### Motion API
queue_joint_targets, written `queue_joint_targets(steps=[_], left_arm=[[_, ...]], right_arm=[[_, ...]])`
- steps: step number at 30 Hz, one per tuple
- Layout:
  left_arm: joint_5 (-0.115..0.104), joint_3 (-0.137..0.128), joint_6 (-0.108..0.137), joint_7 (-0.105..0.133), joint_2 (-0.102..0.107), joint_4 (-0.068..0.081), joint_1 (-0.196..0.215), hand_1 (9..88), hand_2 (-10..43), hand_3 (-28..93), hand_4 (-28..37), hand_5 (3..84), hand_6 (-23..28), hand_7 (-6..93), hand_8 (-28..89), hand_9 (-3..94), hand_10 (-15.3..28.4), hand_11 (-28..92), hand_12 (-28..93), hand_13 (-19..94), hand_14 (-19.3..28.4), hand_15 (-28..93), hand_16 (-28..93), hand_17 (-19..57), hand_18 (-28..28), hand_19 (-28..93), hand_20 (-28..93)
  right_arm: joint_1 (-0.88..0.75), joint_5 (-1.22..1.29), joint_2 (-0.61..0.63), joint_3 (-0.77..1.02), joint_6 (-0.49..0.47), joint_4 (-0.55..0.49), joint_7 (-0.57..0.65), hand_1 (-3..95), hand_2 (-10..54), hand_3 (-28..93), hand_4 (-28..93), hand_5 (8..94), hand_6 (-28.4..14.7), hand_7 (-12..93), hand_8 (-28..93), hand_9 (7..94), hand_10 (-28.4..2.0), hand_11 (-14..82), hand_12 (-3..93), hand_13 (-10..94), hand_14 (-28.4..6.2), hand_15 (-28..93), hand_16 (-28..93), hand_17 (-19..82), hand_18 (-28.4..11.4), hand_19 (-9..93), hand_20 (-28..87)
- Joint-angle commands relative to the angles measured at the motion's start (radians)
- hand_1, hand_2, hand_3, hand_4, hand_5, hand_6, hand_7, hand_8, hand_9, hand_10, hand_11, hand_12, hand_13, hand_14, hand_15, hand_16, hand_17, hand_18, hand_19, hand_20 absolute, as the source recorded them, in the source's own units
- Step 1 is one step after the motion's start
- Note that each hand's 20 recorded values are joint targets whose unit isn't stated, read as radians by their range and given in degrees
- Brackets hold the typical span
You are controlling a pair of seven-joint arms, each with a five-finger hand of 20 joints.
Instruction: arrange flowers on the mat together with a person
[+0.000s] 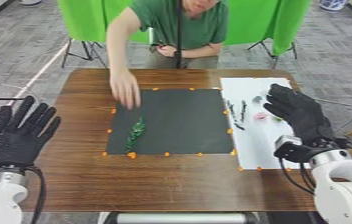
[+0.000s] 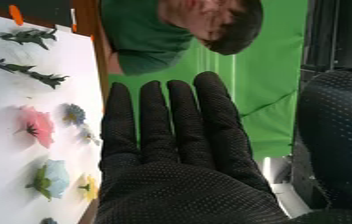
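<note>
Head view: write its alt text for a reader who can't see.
A person's hand reaches over a dark mat bearing one green sprig on a brown wooden table. The robot's open left hand is at left; its right hand is by a white sheet with sprigs and flowers at right.

Left hand [image 1: 17, 142], fingers spread; right hand [image 1: 304, 117], fingers straight, thumb [image 2: 337, 130] seemingly apart

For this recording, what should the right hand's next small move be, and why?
Probably lower the open right hand toward the pink flower. That flower lies close by on the white sheet, while the black mat bears just a green leafy sprig, and the person's hand is at the mat's left side.
</note>
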Motion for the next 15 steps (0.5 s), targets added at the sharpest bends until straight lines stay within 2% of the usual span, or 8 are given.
queue_joint_targets(steps=[1,3,6,10,11,13,15], left_arm=[[0.005,-0.005,-0.02,-0.012,-0.005,0.01,0.021,29.1,11.8,71,-28.3,43.0,7.3,9.3,-9,38.9,16.2,21,6,29,16.0,33,-10,-4.5,15.1,38,14],[0.008,-0.005,-0.026,-0.001,-0.007,0.006,0.019,29.0,11.7,71,-28.3,42.9,7.3,9.2,-9,38.9,16.1,21,6,29,15.9,33,-10,-4.5,15.1,38,14],[0.006,-0.014,-0.032,0.008,-0.013,-0.008,0.041,29.0,11.7,71,-28.3,42.9,7.2,9.1,-9,38.9,16.1,21,6,29,15.8,33,-10,-4.5,15.1,38,14],[-0.005,-0.015,-0.029,0.011,-0.006,-0.004,0.036,29.0,11.7,71,-28.3,42.9,7.2,9.2,-9,38.8,16.2,21,6,29,15.9,33,-10,-4.5,15.1,38,14],[0.002,-0.017,-0.035,0.008,-0.003,-0.001,0.03,29.0,11.7,71,-28.3,42.9,7.2,9.2,-9,38.8,16.1,21,6,29,15.9,33,-10,-4.5,15.1,38,14],[0.017,-0.028,-0.033,0.011,-0.005,-0.007,0.036,29.1,11.8,71,-28.3,42.9,7.2,9.2,-9,38.8,16.1,21,6,29,15.9,33,-10,-4.5,15.1,38,14],[0.012,-0.019,-0.035,0.013,-0.001,0.002,0.021,29.3,11.9,70,-28.3,42.9,7.2,9.3,-9,38.9,16.2,21,6,29,15.9,33,-10,-4.5,15.1,38,14]], right_arm=[[-0.03,-0.114,0.01,0.018,0.021,-0.008,-0.003,19.9,2.0,80,-25,42.0,-5.3,15,-13,37.2,-11.9,9.2,7.8,30,-7.2,16,-2,14,-10.8,31,6],[-0.032,-0.184,0.016,0.033,0.041,-0.011,0.014,19.9,2.0,80,-25,42.0,-5.5,16,-13,36.8,-12.6,9.3,8.2,30,-7.9,16,-1,14,-10.8,31,6],[-0.039,-0.263,0.028,0.07,0.03,-0.021,0.073,20.0,1.9,80,-25,41.9,-6.3,16,-13,35.8,-14.5,9.4,8.9,29,-9.8,17,0,14,-10.7,32,6],[-0.077,-0.465,0.055,0.12,0.05,-0.041,0.139,20.9,0.5,79,-25,40.8,-7.3,15,-13,33.8,-16.4,8.7,9.6,26,-13.0,19,1,13,-11.0,33,6],[-0.092,-0.532,0.065,0.134,0.06,-0.049,0.17,21.3,-0.4,79,-25,40.7,-7.3,15,-13,33.6,-16.6,8.7,9.8,26,-13.3,19,2,12,-11.7,34,7],[-0.117,-0.667,0.076,0.164,0.047,-0.06,0.235,22.6,-2.4,79,-25,40.5,-7.3,15,-12,33.5,-16.7,8.8,10.4,26,-13.9,21,4,11,-13.5,39,7],[-0.153,-0.759,0.083,0.199,0.032,-0.076,0.297,24.2,-4.6,79,-24,40.4,-7.3,15,-12,33.8,-17.1,8.8,11.4,26,-14.2,25,7,11,-14.8,45,9]])
